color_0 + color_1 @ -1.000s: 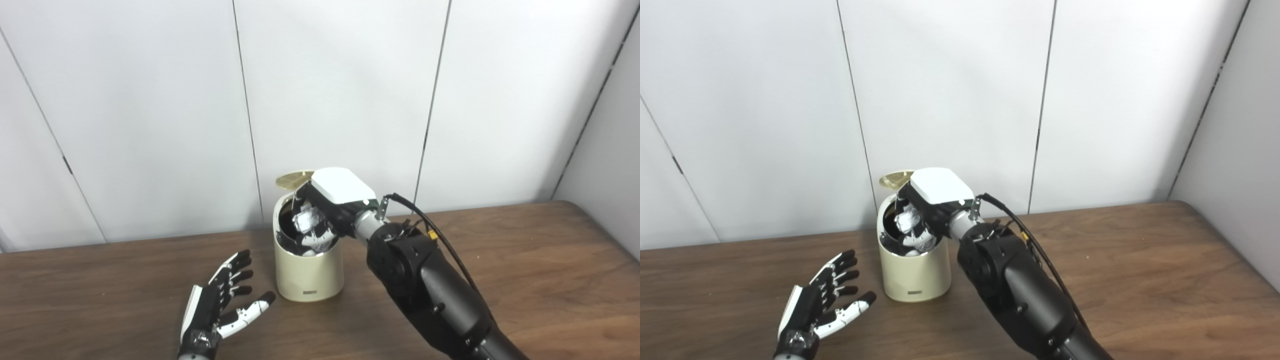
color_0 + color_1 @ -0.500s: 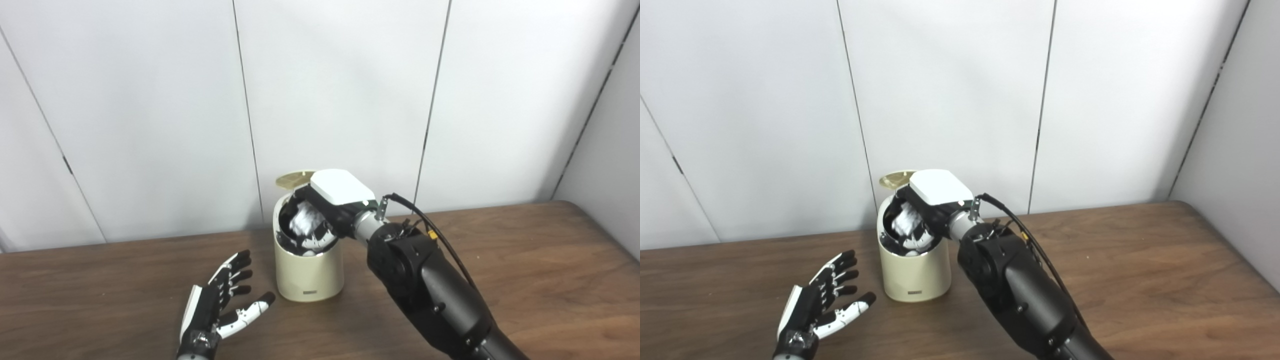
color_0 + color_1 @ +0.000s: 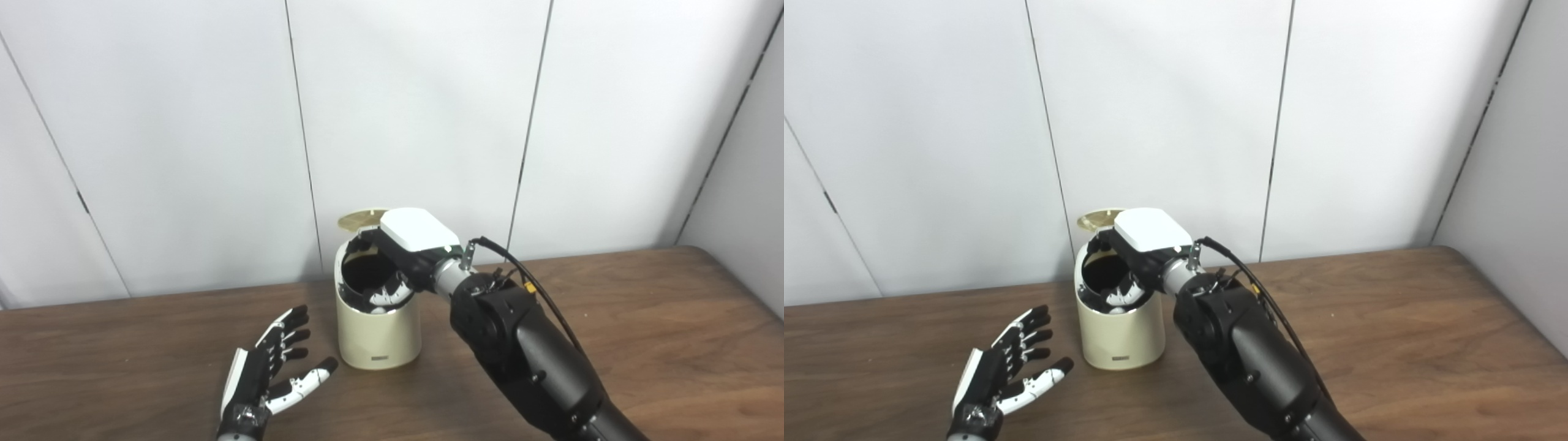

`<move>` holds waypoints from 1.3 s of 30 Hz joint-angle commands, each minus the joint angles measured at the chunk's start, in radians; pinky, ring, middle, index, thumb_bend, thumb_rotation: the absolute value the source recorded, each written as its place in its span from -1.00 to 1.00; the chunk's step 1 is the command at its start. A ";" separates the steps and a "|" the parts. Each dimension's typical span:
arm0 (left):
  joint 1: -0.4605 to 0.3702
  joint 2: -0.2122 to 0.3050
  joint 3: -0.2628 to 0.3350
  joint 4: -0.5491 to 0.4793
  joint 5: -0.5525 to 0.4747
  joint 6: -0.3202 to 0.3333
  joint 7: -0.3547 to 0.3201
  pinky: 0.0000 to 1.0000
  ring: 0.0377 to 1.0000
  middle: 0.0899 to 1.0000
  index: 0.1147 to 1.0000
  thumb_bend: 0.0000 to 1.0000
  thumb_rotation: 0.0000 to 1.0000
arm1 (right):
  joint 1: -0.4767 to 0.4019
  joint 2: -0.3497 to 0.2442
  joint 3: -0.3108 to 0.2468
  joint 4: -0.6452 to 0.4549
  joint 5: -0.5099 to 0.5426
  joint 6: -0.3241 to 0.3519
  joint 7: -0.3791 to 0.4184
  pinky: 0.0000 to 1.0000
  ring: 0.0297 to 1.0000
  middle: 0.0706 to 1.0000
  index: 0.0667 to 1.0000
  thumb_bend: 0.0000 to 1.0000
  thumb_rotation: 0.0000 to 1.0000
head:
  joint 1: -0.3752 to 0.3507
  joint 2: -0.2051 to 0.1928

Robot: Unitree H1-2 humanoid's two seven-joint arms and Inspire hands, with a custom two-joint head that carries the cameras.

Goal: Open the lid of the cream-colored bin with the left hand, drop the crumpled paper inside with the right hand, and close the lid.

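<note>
The bin [image 3: 377,334] stands on the bench [image 3: 643,318] near the far wall, its lid [image 3: 360,219] raised at the back and its dark mouth open. The right hand [image 3: 401,260] reaches in from the right and hangs over that mouth, fingers [image 3: 386,295] curled loosely apart above the rim with nothing in them. The paper does not show anywhere. The left hand [image 3: 269,370] lies on the bench just left of the bin, palm turned toward it, fingers spread and empty, clear of the bin. A small label [image 3: 380,359] low on the bin's front is too small to read.
</note>
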 commanded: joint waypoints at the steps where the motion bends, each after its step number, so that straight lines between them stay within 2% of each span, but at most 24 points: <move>1: -0.030 0.004 -0.001 -0.010 0.001 -0.039 -0.001 0.49 0.64 0.72 0.78 0.34 -0.70 | -0.032 -0.020 -0.015 -0.021 -0.009 -0.003 0.003 -0.03 0.33 0.51 0.45 0.73 -0.75 | 0.000 0.001; 6: -0.029 0.004 -0.002 -0.012 0.007 -0.039 0.003 0.49 0.64 0.72 0.77 0.34 -0.69 | -0.029 -0.023 -0.020 -0.033 -0.009 -0.009 0.000 -0.02 0.33 0.50 0.42 0.71 -0.74 | 0.003 0.000; 7: -0.029 0.004 -0.002 -0.013 0.006 -0.038 0.003 0.49 0.64 0.72 0.77 0.34 -0.69 | -0.025 -0.022 -0.029 -0.040 0.000 -0.015 -0.014 -0.04 0.28 0.43 0.38 0.69 -0.75 | 0.003 0.000; 10: -0.029 0.004 -0.001 -0.017 0.006 -0.032 0.004 0.50 0.64 0.71 0.77 0.34 -0.71 | -0.010 -0.014 -0.062 -0.080 0.033 -0.024 -0.043 -0.28 -0.03 0.20 0.21 0.64 -0.84 | 0.004 0.000; 12: -0.029 0.005 -0.001 -0.018 0.008 -0.029 0.004 0.50 0.63 0.71 0.77 0.33 -0.73 | 0.003 -0.011 -0.082 -0.117 0.039 -0.024 -0.058 -0.32 -0.11 0.12 0.13 0.57 -0.87 | 0.004 -0.001; 13: -0.029 0.005 -0.001 -0.019 0.007 -0.028 0.005 0.50 0.63 0.71 0.77 0.32 -0.73 | 0.009 -0.011 -0.090 -0.132 0.035 -0.022 -0.064 -0.35 -0.15 0.10 0.03 0.31 -0.80 | 0.004 -0.001; 15: -0.030 0.006 0.000 -0.018 0.008 -0.028 0.005 0.49 0.62 0.71 0.77 0.32 -0.73 | 0.022 -0.011 -0.110 -0.168 0.030 -0.022 -0.081 -0.40 -0.22 0.05 -0.06 0.09 -0.75 | 0.004 0.000; 17: -0.031 0.006 -0.001 -0.016 0.009 -0.029 0.006 0.49 0.62 0.70 0.77 0.32 -0.73 | 0.036 -0.008 -0.134 -0.199 0.032 -0.020 -0.100 -0.41 -0.23 -0.10 -0.04 0.06 -0.93 | 0.003 -0.001; 21: -0.033 0.008 -0.001 -0.011 0.009 -0.033 0.006 0.49 0.63 0.71 0.77 0.33 -0.71 | 0.074 -0.004 -0.187 -0.239 0.059 -0.037 -0.163 -0.43 -0.24 -0.16 -0.02 0.05 -0.99 | 0.006 -0.003; 24: -0.032 0.007 0.002 -0.010 0.007 -0.036 0.009 0.48 0.63 0.71 0.77 0.34 -0.70 | 0.127 0.017 -0.256 -0.242 0.138 -0.064 -0.250 -0.33 -0.13 -0.12 -0.06 0.05 -0.99 | 0.006 -0.003; 27: -0.032 0.006 0.006 -0.010 -0.002 -0.043 0.009 0.48 0.63 0.71 0.78 0.33 -0.72 | 0.204 0.052 -0.351 -0.221 0.284 -0.135 -0.358 -0.34 -0.20 -0.10 -0.08 0.05 -1.00 | 0.009 -0.002; 31: -0.031 0.004 0.010 -0.014 -0.007 -0.040 0.006 0.49 0.64 0.71 0.78 0.35 -0.71 | 0.283 0.068 -0.427 -0.197 0.435 -0.187 -0.411 -0.15 -0.14 -0.10 -0.07 0.05 -1.00 | 0.011 0.001; 32: -0.031 0.005 0.010 -0.015 -0.008 -0.041 0.005 0.48 0.64 0.71 0.78 0.36 -0.70 | 0.305 0.070 -0.447 -0.173 0.495 -0.210 -0.414 -0.15 -0.14 0.06 -0.07 0.04 -0.87 | 0.016 0.001; 33: -0.031 0.005 0.010 -0.016 -0.009 -0.041 0.003 0.45 0.64 0.71 0.79 0.35 -0.69 | 0.325 0.072 -0.464 -0.152 0.548 -0.221 -0.410 -0.15 -0.10 0.21 0.10 0.20 -0.78 | 0.021 0.002; 35: -0.030 0.005 0.010 -0.018 -0.010 -0.042 0.002 0.44 0.64 0.71 0.79 0.34 -0.69 | 0.353 0.071 -0.482 -0.123 0.623 -0.228 -0.398 -0.10 -0.04 0.30 0.34 0.43 -0.72 | 0.021 0.002; 37: -0.029 0.005 0.010 -0.023 -0.013 -0.043 0.002 0.41 0.64 0.71 0.79 0.34 -0.72 | 0.380 0.073 -0.500 -0.095 0.715 -0.234 -0.379 0.02 0.08 0.39 0.47 0.54 -0.60 | 0.034 0.001; 39: -0.026 0.003 0.010 -0.027 -0.013 -0.043 0.003 0.38 0.64 0.72 0.79 0.34 -0.72 | 0.406 0.073 -0.509 -0.061 0.798 -0.269 -0.365 0.10 0.17 0.47 0.55 0.59 -0.54 | 0.057 0.000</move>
